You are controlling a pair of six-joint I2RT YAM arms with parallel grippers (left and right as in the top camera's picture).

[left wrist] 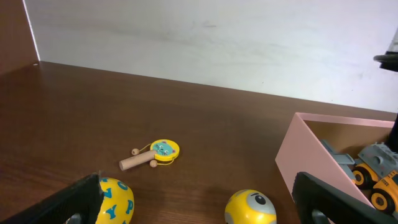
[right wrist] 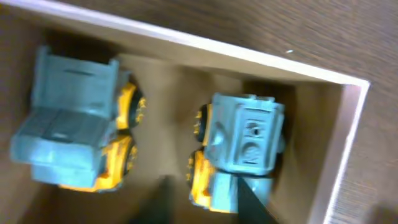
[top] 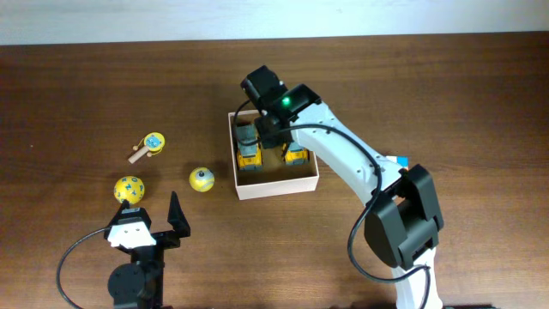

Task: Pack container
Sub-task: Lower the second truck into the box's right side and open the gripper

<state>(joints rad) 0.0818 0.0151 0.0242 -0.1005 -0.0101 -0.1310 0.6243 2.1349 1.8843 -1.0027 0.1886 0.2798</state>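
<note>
The container (top: 276, 186) is a square shallow cardboard box with whitish walls, near the table's middle. Two blue-and-yellow toy trucks lie inside it: one on the left (top: 248, 150) (right wrist: 78, 140), one on the right (top: 297, 155) (right wrist: 239, 146). My right gripper (top: 273, 136) (right wrist: 208, 205) hangs nearly closed well above the box floor, its blurred fingers over the right truck's near end. My left gripper (top: 153, 208) (left wrist: 202, 214) is open and empty, raised near the front left. The box's pinkish wall (left wrist: 311, 155) shows in the left wrist view.
A yellow ball with blue letters (top: 129, 188) (left wrist: 118, 199) lies by my left finger. A yellow ball with an eye (top: 201, 179) (left wrist: 250, 208) lies left of the box. A small wooden-handled rattle drum (top: 151, 143) (left wrist: 158, 151) lies farther back.
</note>
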